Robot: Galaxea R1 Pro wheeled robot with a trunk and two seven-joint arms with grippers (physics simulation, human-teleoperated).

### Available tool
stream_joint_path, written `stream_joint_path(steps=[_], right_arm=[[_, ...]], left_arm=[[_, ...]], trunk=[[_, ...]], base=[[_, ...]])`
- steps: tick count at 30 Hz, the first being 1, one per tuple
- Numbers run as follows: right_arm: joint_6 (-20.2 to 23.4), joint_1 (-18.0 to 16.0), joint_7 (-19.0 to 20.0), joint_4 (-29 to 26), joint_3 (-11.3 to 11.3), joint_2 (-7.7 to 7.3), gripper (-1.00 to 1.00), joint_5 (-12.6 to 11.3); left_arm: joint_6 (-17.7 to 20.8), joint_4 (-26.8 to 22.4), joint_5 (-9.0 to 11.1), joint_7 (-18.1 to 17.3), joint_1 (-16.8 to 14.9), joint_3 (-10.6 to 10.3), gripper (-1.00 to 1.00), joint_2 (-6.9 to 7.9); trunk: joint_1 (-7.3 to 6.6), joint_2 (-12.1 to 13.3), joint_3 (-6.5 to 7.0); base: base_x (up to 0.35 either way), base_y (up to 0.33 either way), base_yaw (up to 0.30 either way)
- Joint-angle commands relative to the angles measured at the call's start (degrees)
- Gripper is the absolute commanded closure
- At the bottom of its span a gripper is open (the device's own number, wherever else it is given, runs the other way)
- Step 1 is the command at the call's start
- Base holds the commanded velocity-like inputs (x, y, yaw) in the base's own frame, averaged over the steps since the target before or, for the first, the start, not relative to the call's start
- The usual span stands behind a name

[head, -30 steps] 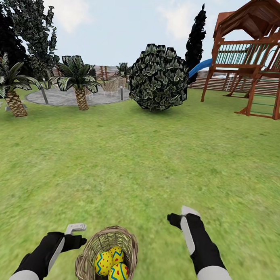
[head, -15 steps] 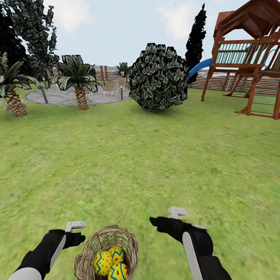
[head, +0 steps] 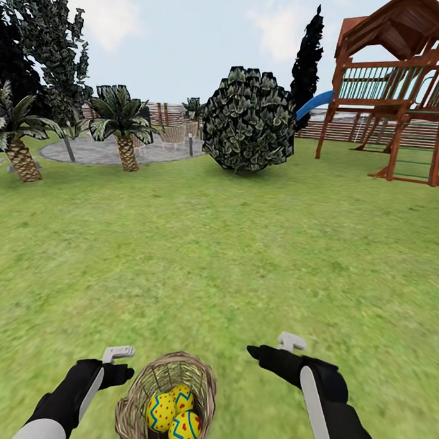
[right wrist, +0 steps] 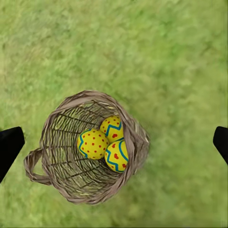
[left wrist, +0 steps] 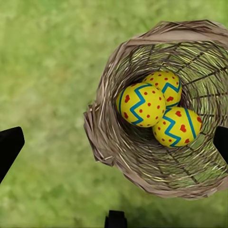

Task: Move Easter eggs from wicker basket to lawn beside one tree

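The wicker basket (head: 166, 395) stands on the lawn (head: 218, 257) at the bottom of the head view, between my two arms. Three yellow Easter eggs (head: 173, 413) with red dots and zigzag bands lie together inside it. My left gripper (head: 121, 363) hovers just left of the rim, open and empty. To the right of the basket and a little farther out, my right gripper (head: 271, 348) is open, holding nothing. Both wrist views look straight down on the basket (left wrist: 156, 114) (right wrist: 88, 147) and its eggs (left wrist: 142, 104) (right wrist: 105, 142). A tall leafy tree (head: 51, 43) rises at the far left.
Two short palms (head: 124, 131) (head: 16, 139) stand by a grey paved circle (head: 114, 152) at the back left. A round dark bush (head: 248, 122) sits mid-back, a narrow black conifer (head: 307, 58) behind it. A wooden play tower (head: 395, 93) with a blue slide stands at the right.
My right arm has swung left toward the basket, turned its gripper inward and dropped slightly. The left arm, the basket and the eggs have stayed put.
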Motion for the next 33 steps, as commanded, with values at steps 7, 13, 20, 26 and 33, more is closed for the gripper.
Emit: stream_joint_path(steps=[7, 13, 20, 26, 33], right_arm=[[0.2, 0.0, 7.7, 0.1, -3.1, -0.47, -1.0, 0.3], [-0.1, -0.1, 8.5, 2.4, -3.8, -0.92, -1.0, 0.4], [-0.3, -0.1, 8.7, 2.9, -5.4, -1.92, -1.0, 0.4], [-2.2, -0.1, 8.7, 4.6, -8.3, -2.9, -1.0, 0.2], [-2.5, -0.1, 8.8, 5.0, -8.6, -3.23, -1.0, 0.2]], left_arm=[[0.2, -0.1, -0.5, -0.5, 0.0, 0.2, -1.0, -0.17], [0.2, -0.1, -0.5, -0.5, 0.0, 0.2, -1.0, -0.15], [0.2, -0.1, -0.6, -0.6, 0.0, 0.2, -1.0, -0.02], [0.2, -0.2, -0.6, -0.6, 0.0, 0.2, -1.0, -0.12], [0.2, -0.2, -0.6, -0.6, 0.0, 0.2, -1.0, 0.1]], trunk=[[1.55, -2.9, -1.33], [2.86, -5.3, -2.4], [4.4, -8.1, -3.66], [5.72, -10.5, -4.74], [7.26, -13.3, -5.99]], base=[[0.0, 0.0, 0.0], [0.0, 0.0, 0.0], [0.0, 0.0, 0.0], [0.0, 0.0, 0.0], [0.0, 0.0, 0.0]])
